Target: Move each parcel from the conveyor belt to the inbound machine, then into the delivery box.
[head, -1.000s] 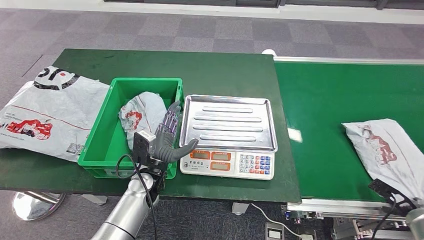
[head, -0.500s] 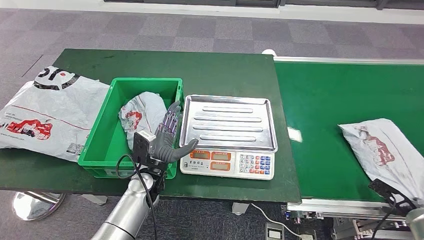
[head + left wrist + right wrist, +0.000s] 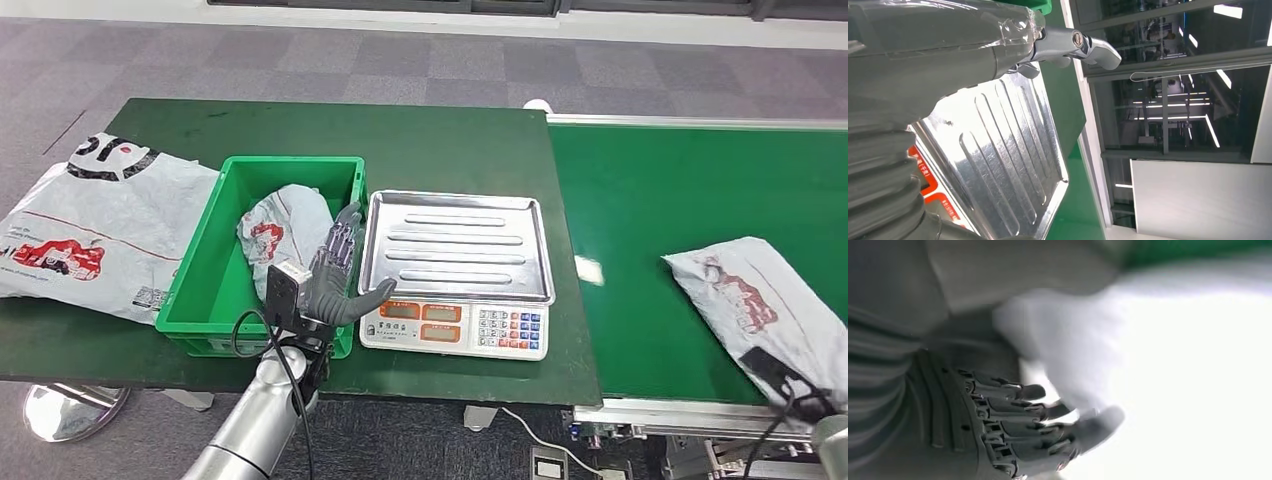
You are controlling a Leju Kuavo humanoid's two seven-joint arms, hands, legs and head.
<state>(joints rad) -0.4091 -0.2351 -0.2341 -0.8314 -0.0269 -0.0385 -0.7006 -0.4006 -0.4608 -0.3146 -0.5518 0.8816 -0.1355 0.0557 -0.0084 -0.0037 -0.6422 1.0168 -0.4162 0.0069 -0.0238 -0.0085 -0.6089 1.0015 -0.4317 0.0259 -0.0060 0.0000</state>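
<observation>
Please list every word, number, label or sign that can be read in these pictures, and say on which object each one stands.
None can be read with certainty.
Large bag left of the green box: big black marks and a red picture, with small print too small to read.
Scale: orange display windows and key labels, too small.
Parcel in the box: red print, unreadable.
Parcel on the conveyor belt: red print, blurred.

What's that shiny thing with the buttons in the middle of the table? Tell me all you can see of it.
It is a weighing scale: a white body topped by a ribbed, shiny metal tray, which is bare. Its front panel carries orange-framed displays and a keypad. It sits flat on the dark green table, between the green bin and the conveyor belt. The left hand hovers at its corner beside the bin.
</observation>
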